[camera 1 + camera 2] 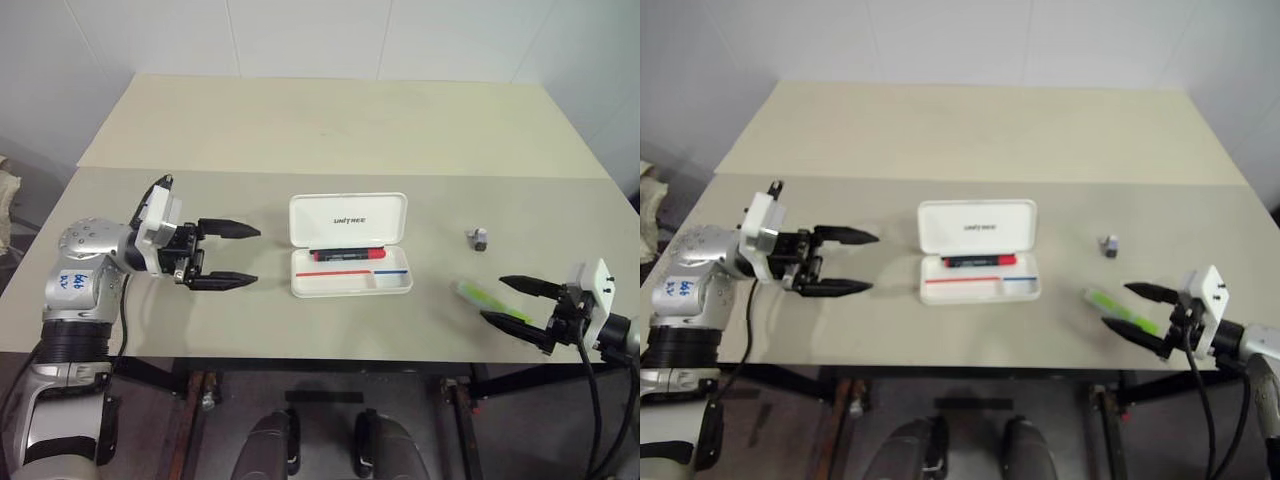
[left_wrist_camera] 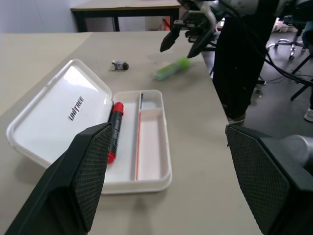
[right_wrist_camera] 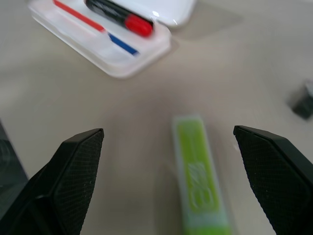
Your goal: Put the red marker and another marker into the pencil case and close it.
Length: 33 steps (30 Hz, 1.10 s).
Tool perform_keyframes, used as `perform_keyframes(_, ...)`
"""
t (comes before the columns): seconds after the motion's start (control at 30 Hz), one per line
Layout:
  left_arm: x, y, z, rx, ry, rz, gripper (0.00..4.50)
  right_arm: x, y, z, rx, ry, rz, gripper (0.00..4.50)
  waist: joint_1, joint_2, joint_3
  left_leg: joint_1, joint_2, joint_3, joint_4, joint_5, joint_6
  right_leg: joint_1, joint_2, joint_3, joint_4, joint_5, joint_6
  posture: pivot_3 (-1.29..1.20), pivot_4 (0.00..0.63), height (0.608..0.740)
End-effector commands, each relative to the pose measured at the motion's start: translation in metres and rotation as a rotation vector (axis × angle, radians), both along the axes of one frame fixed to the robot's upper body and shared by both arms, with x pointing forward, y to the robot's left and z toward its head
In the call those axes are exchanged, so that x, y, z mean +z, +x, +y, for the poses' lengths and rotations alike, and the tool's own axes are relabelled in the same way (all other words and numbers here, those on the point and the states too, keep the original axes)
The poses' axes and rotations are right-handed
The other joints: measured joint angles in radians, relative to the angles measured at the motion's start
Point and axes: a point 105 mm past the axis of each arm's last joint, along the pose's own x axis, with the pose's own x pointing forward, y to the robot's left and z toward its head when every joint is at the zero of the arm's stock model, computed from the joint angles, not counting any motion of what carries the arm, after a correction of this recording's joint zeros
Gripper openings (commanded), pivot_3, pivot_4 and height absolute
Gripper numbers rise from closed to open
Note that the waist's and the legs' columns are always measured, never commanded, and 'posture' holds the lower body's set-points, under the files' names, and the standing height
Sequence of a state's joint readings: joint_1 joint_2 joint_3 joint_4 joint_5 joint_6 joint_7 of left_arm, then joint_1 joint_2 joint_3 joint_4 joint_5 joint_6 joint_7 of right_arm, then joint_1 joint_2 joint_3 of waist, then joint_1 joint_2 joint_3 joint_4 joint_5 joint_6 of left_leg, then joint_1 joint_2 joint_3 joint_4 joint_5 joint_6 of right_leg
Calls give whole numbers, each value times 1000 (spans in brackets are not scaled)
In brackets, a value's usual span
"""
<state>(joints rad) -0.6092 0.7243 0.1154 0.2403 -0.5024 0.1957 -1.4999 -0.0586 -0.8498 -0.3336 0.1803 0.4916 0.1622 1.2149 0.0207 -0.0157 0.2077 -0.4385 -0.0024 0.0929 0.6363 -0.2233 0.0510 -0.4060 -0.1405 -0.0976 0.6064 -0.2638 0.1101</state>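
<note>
Nearest my head camera, my right gripper [image 1: 518,300] hung released over the table's near edge, its black fingers spread either side of the chunky lime-green highlighter [image 3: 199,177], which lay on the beige table [image 1: 340,130]. That wrist's view showed print on its body. My left gripper [image 1: 232,255] was released too, empty, left of the flat white plastic pencil case [image 1: 349,245]. Its wrist view showed the black, red-capped marker [image 2: 114,128] in the open case's rear compartment, and a small grey stub [image 2: 119,64] beyond.
</note>
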Motion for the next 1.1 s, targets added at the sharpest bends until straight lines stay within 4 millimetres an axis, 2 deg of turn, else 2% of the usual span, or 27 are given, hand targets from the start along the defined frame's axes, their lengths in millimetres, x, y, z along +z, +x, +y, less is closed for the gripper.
perform_keyframes(0.03,12,-9,7,-33,-6,-27,3862,-1,2,-5,14,-22,-9,4500,0,0,0,0,0,0,0,0,0,0,-1,0,0,0,0,0,150,740)
perform_keyframes(0.13,12,-11,13,-25,-3,-8,3862,-7,3,-9,5,-24,2,4500,0,0,0,0,0,0,-1,0,-1,0,-1,0,0,0,0,0,150,740)
perform_keyframes(0.3,7,-12,31,37,23,2,3862,-25,-1,-28,-51,-39,52,4500,-2,0,0,0,0,0,-2,1,-1,-1,-1,0,-1,0,0,0,150,740)
perform_keyframes(0.5,7,-11,34,44,27,0,3862,-38,-9,-41,-98,-25,83,4500,-1,1,0,0,0,1,-3,1,-2,-1,-2,0,-1,0,0,0,150,740)
perform_keyframes(0.63,8,-10,33,35,27,-3,3903,-38,-10,-36,-82,-8,71,3266,-1,1,0,0,0,0,-4,1,-2,-1,-2,0,-2,0,-1,0,150,740)
perform_keyframes(0.8,7,-9,28,13,27,-4,3903,-34,-8,-23,-38,9,50,1370,-2,1,0,0,0,0,-5,1,-3,-1,-2,0,-2,0,-1,0,150,740)
perform_keyframes(0.83,7,-9,27,9,28,-2,3903,-33,-7,-21,-29,8,45,1120,-2,1,0,0,0,1,-5,1,-3,-1,-2,0,-2,0,-1,0,150,740)
perform_keyframes(1.03,2,-8,22,-10,29,5,3903,-21,-3,-9,18,-4,2,1114,-8,1,0,0,0,1,-5,1,-3,-2,-2,1,-1,0,-1,0,150,740)
perform_keyframes(1.1,0,-8,21,-14,28,6,3903,-8,3,0,53,-10,-44,1114,-10,1,0,0,0,1,-5,1,-3,-2,-2,1,-1,0,-1,0,150,740)
